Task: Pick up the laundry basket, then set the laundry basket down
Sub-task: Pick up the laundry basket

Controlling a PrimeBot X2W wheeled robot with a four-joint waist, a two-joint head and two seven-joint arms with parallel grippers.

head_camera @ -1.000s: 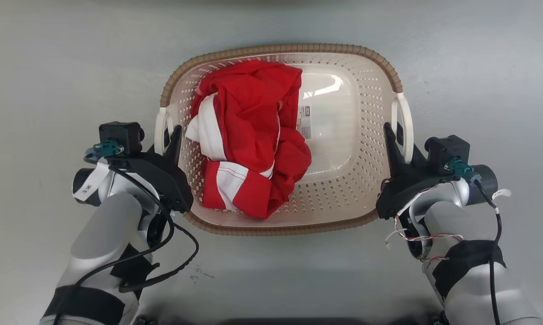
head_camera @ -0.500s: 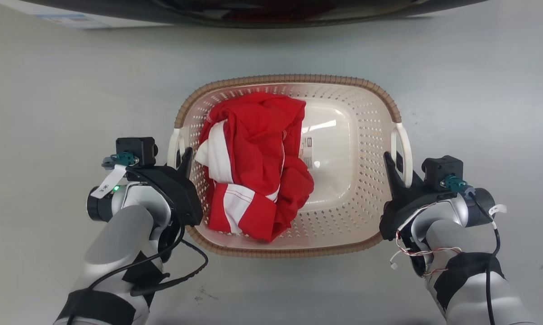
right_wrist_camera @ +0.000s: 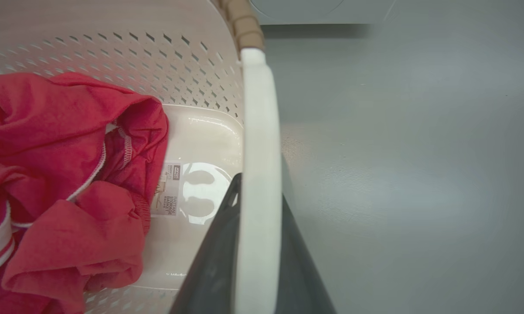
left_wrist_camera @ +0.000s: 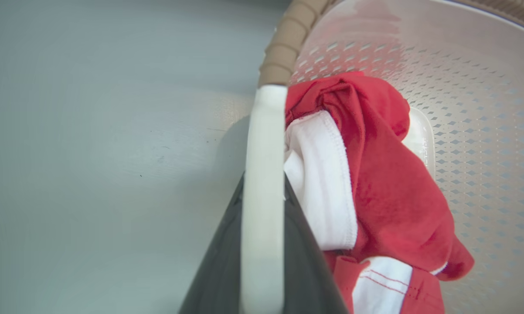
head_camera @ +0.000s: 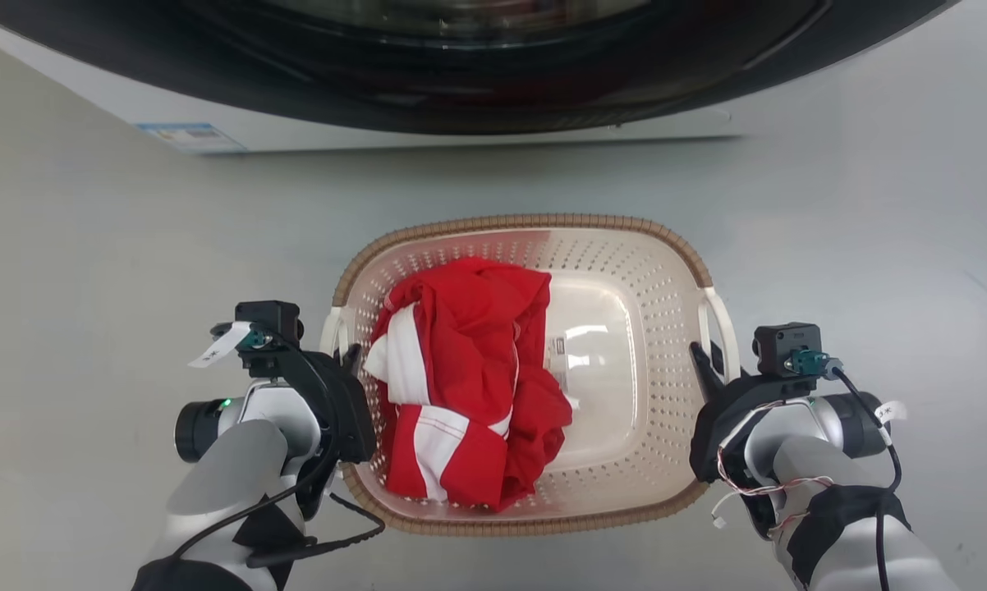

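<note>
The laundry basket (head_camera: 526, 223), cream perforated plastic with a brown woven-look rim, sits in the middle of the head view over the grey floor. I cannot tell whether it touches the floor. My left gripper (head_camera: 347, 359) is shut on its white left loop handle (left_wrist_camera: 264, 165), with a dark finger (left_wrist_camera: 218, 266) on each side. My right gripper (head_camera: 701, 361) is likewise shut on the right loop handle (right_wrist_camera: 260, 144), its fingers (right_wrist_camera: 207, 266) flanking it. A crumpled red and white garment (head_camera: 469, 394) fills the basket's left half. A small label (right_wrist_camera: 168, 189) shows on the smooth base.
A washing machine front (head_camera: 493, 74) with a dark round door spans the top of the head view, just beyond the basket. Grey floor (head_camera: 99, 271) lies open to the left and right of the basket.
The camera has moved: the whole picture has slid down and the washing machine has come into view at the top. The basket looks smaller. Both grippers stay shut on its handles.
</note>
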